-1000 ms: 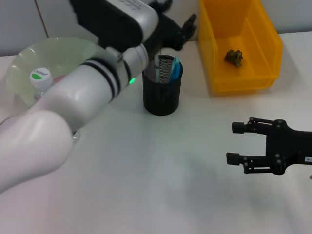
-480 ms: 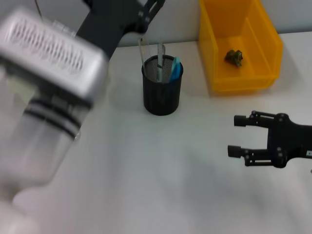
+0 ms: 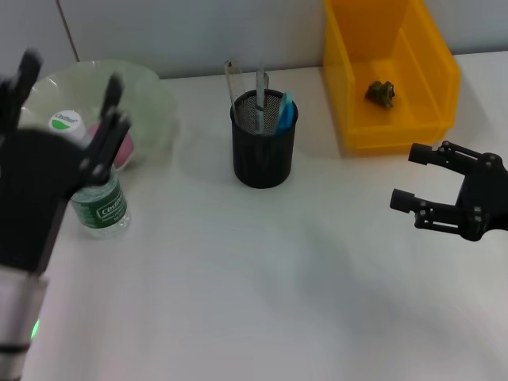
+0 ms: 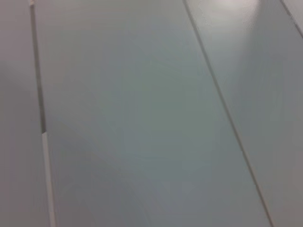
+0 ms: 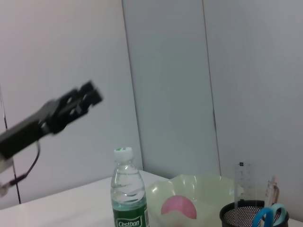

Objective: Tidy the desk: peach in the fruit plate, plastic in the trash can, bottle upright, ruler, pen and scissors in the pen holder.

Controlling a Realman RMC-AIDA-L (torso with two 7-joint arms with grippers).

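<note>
- Clear plastic water bottle with green label and white cap (image 3: 97, 194): upright on the white desk (image 3: 262, 294), touching or just in front of the pale green fruit plate (image 3: 151, 99); long axis vertical.
- Pink peach (image 3: 121, 149): in that plate.
- Black mesh pen holder (image 3: 263, 151): holds clear ruler (image 3: 232, 83), pen (image 3: 259, 87), blue-handled scissors (image 3: 283, 113).
- Yellow bin (image 3: 432, 79): dark crumpled scrap (image 3: 381, 93) inside.
- My left gripper (image 3: 67, 103): raised above bottle and plate, fingers spread, grasping nothing; nearer arm to the bottle.
- My right gripper (image 3: 413, 176): hovering just before the bin, fingers parted, empty.
- Judgement: nothing appears left to fetch.
</note>
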